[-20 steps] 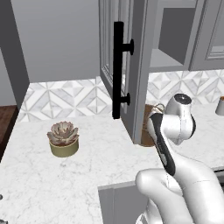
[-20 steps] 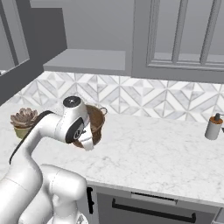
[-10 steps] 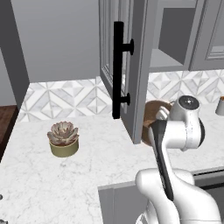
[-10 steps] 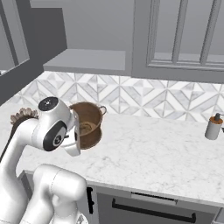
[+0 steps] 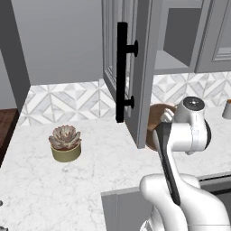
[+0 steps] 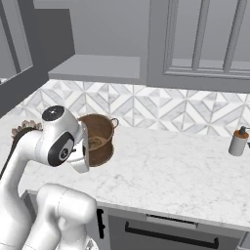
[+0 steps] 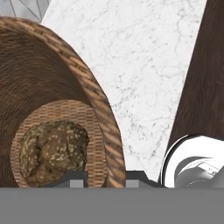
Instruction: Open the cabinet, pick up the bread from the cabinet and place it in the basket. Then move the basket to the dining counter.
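The robot arm (image 5: 180,135) is glossy white with rounded, thick links. Dark grey bands mark its joints, and a round grey cap sits on top of one joint.

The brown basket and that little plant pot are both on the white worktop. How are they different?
The basket is woven and brown, and looks the larger; the plant pot is smooth and olive. The basket holds a seeded piece of bread; the pot holds a pinkish succulent. The pincer is shut on the basket's rim, while the pot stands alone beyond the open cabinet door. Both are round and open-topped.
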You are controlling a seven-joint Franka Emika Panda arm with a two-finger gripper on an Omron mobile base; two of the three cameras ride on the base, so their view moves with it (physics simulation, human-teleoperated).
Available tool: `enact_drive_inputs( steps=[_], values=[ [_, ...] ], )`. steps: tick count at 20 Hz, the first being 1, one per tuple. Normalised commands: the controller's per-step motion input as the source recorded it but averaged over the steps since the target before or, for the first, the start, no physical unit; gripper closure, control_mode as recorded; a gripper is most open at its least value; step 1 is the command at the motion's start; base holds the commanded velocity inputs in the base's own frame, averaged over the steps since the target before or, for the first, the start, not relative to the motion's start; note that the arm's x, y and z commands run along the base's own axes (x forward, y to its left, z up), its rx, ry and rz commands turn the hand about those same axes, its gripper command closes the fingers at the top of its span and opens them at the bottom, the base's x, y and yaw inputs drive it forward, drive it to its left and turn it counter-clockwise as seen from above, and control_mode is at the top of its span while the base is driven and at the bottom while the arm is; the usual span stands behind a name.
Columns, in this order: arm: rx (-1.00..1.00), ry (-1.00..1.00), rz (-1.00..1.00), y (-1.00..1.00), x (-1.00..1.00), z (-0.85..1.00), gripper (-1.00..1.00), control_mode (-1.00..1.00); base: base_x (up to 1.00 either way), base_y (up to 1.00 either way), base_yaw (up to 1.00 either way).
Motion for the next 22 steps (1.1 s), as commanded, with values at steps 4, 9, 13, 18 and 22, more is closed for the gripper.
enact_drive_inputs(
  steps=[4, 9, 13, 18, 22],
  values=[
    [0.00, 0.00, 0.00, 0.00, 0.00, 0.00, 1.00, -1.00, 0.00, 0.00, 0.00],
    [0.00, 0.00, 0.00, 0.00, -0.06, 0.00, 1.00, 1.00, -0.80, -0.23, -0.02],
    [0.00, 0.00, 0.00, 0.00, 0.00, 0.00, 1.00, 1.00, -0.40, -0.31, -0.46],
    [0.00, 0.00, 0.00, 0.00, 0.00, 0.00, 1.00, 1.00, 0.20, 0.00, -0.81],
    [0.00, 0.00, 0.00, 0.00, 0.00, 0.00, 1.00, 1.00, 0.16, 0.00, -0.84]
  ],
)
